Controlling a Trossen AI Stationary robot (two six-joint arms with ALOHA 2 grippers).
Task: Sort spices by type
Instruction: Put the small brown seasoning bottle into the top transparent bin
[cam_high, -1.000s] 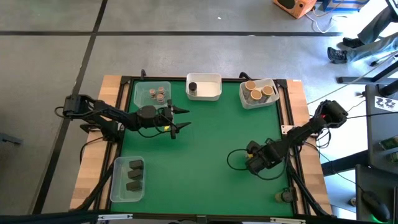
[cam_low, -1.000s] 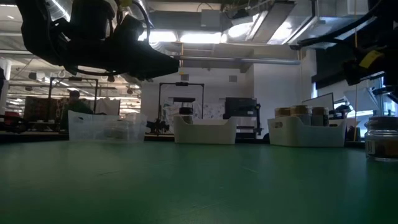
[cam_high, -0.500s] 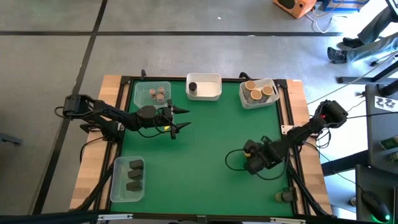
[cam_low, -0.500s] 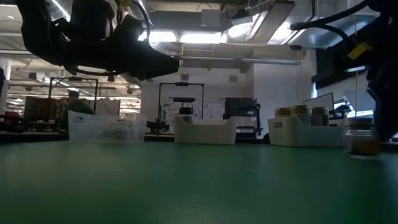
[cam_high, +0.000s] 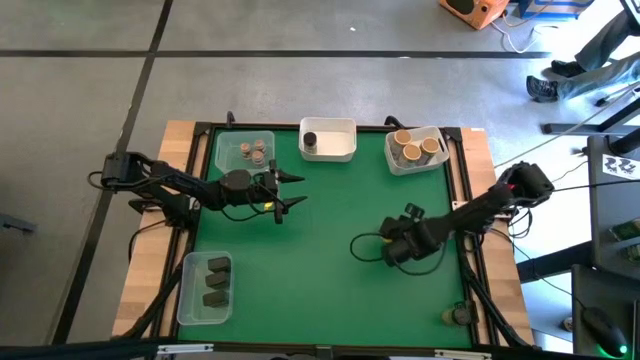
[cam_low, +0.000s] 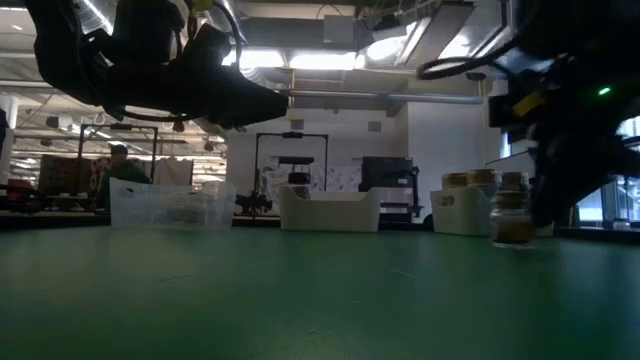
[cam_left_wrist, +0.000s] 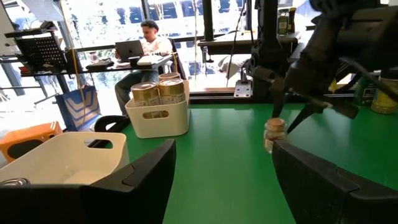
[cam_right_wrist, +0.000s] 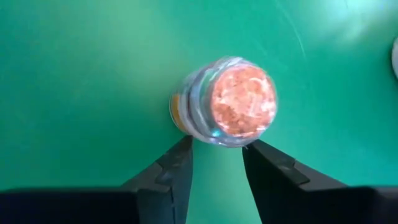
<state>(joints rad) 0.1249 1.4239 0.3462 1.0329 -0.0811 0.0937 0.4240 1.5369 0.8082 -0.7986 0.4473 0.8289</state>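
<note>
A green desk (cam_high: 320, 220) carries four tubs: a clear one (cam_high: 236, 168) and two white ones (cam_high: 344, 151) at the far edge, another clear one (cam_high: 186, 300) at the near left corner. Beyond, a person (cam_left_wrist: 149, 38) sits at a laptop (cam_left_wrist: 127, 50).

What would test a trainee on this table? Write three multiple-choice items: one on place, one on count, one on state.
1. The white tub holding one dark cylinder stands:
A) between two other tubs
B) alone at mid-mat
C) off the table
2. How many tan-lidded jars are in the right-hand tub?
A) one
B) three
C) six
3. The right claw is:
A) open and empty
B) shut on a spice jar
C) out of sight

Answers:
1 A, it sits mid-row along one edge.
2 B, three tan lids show from above.
3 B, its fingers flank the jar.
</note>
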